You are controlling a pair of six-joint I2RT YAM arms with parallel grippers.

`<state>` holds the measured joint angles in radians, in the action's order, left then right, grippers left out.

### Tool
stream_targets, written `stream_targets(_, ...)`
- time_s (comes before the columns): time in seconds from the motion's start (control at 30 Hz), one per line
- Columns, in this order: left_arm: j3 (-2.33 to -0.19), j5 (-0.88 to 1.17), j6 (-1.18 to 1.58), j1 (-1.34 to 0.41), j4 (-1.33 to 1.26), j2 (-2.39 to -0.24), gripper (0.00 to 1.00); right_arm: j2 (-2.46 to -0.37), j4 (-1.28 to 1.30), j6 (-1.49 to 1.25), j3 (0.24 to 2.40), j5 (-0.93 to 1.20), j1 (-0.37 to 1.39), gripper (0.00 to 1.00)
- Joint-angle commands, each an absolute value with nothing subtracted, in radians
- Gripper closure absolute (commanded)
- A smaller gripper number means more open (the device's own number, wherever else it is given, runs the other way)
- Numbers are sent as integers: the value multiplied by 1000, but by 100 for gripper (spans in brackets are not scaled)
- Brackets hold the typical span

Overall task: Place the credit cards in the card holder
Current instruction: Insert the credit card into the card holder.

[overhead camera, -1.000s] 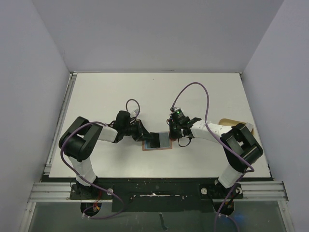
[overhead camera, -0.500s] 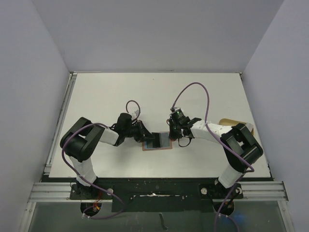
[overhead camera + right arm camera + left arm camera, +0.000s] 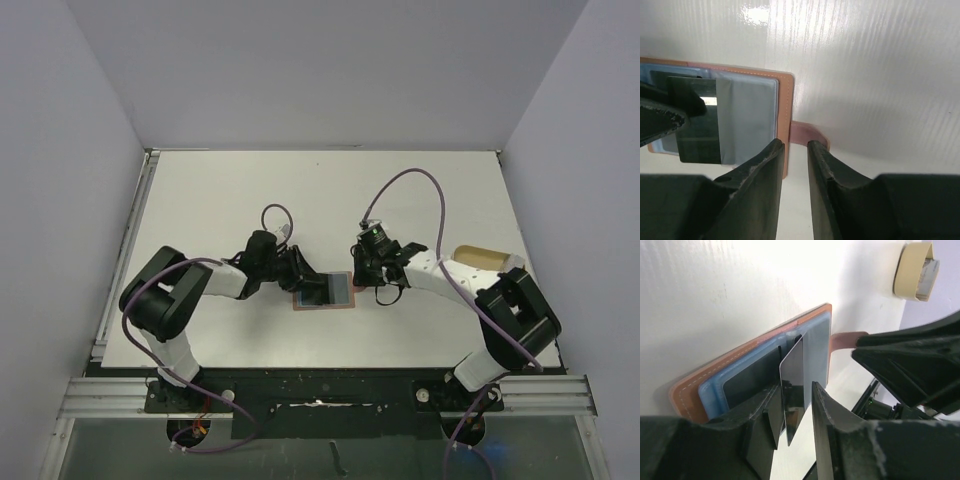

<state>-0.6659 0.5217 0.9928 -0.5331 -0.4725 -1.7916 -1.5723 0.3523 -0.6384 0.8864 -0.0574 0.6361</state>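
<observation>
My left hand [image 3: 794,426] has its jaws slightly open around a dark credit card [image 3: 794,382], at its lower end. The card stands tilted on edge, and its far end dips toward the middle of the open card holder [image 3: 688,396]. I cannot tell whether its tip has entered a pocket. My fingers [image 3: 771,415] hide the near part of the left pocket, and the dark patch there could be a second card or only a reflection. My right hand [image 3: 795,159] has its fingers almost together over the end of the snap tab [image 3: 805,133]. Its jaws hide the tab's tip, so I cannot tell whether it is pinching, pressing or merely straddling it. From above, my left hand covers part of the holder's left edge. The holder lies spread flat on the tabletop [image 3: 220,200], nearer the near edge than the far one and about midway between the left and right edges. A tan object [image 3: 481,254] sits by the right edge, partly behind my right arm.
</observation>
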Motion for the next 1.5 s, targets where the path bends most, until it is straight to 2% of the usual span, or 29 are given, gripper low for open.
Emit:
stream_targets(0.0,-721,415,909,-532,-312,-1725,70,-1480,386,-642,918,-120,634,71)
stream_targets(0.23,-742,367,885,-532,-228,-1686,68,-1479,371,-640,890,-116,614,62)
stream_targets(0.53,-739,356,896,-557,-198,-1677,67,-1528,321,-646,868,-90,614,60)
stream_targets(0.63,-732,354,908,-568,-201,-1687,67,-1546,309,-647,862,-82,614,64)
stream_targets(0.77,-727,351,923,-581,-214,-1701,67,-1568,286,-650,848,-69,614,76)
stream_targets(0.87,-732,351,930,-589,-215,-1718,67,-1574,276,-655,840,-66,615,81)
stream_targets(1.27,-737,409,1008,-619,-339,-1766,67,-1568,227,-678,804,-56,618,85)
stream_targets(1.47,-746,422,991,-613,-295,-1717,67,-1567,211,-699,790,-46,624,88)
